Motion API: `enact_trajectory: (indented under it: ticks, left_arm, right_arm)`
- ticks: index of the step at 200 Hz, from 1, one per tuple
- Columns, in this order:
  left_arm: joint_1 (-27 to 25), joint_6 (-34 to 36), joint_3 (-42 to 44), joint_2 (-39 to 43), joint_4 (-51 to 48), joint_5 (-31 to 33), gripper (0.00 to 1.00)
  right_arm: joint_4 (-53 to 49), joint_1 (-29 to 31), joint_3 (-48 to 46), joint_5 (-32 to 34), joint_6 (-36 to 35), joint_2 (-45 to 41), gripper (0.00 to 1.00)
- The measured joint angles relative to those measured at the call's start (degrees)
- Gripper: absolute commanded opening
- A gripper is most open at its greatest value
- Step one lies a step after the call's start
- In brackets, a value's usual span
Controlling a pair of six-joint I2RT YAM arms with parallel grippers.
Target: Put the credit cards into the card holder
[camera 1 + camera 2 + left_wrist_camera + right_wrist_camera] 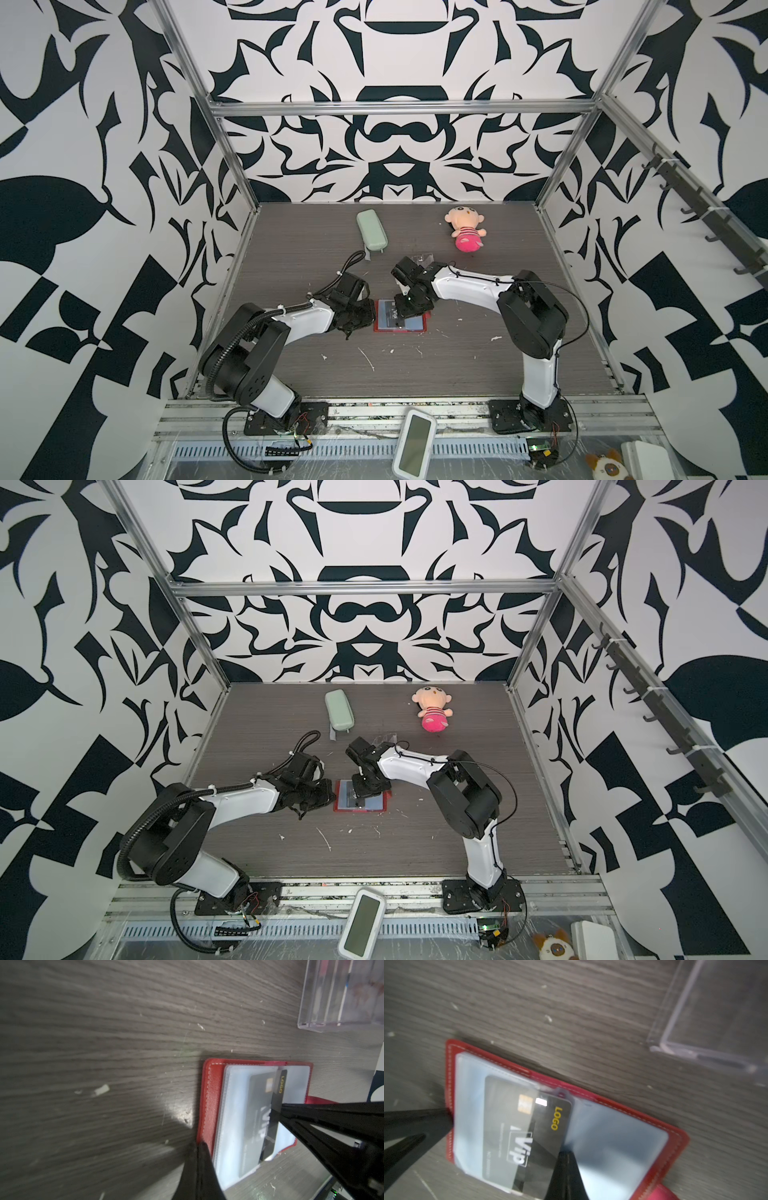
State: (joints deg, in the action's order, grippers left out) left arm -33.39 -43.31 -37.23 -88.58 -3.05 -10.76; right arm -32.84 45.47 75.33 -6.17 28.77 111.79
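Shut left tool (198, 1148) pins the red leather card holder (212, 1095) at 9 o'clock. The right tool (565, 1158) pinches the black plastic VIP card (542, 1126); a crooked push probably jams it.

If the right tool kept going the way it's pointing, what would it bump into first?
Probably the black card: the shut right tool has its tip right at that card's edge, above the open wallet. Depth is unclear, so it may be touching or even pinching the card.
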Motion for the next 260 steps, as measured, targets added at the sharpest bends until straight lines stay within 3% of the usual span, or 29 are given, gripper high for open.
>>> enact_trajectory:
  ticks: [260]
  left_arm:
    - [0.00, -0.26, -0.02, 0.11, -0.13, 0.04, 0.00]
  right_arm:
    - [8.50, -0.68, -5.92, -10.29, 1.05, -2.23, 0.03]
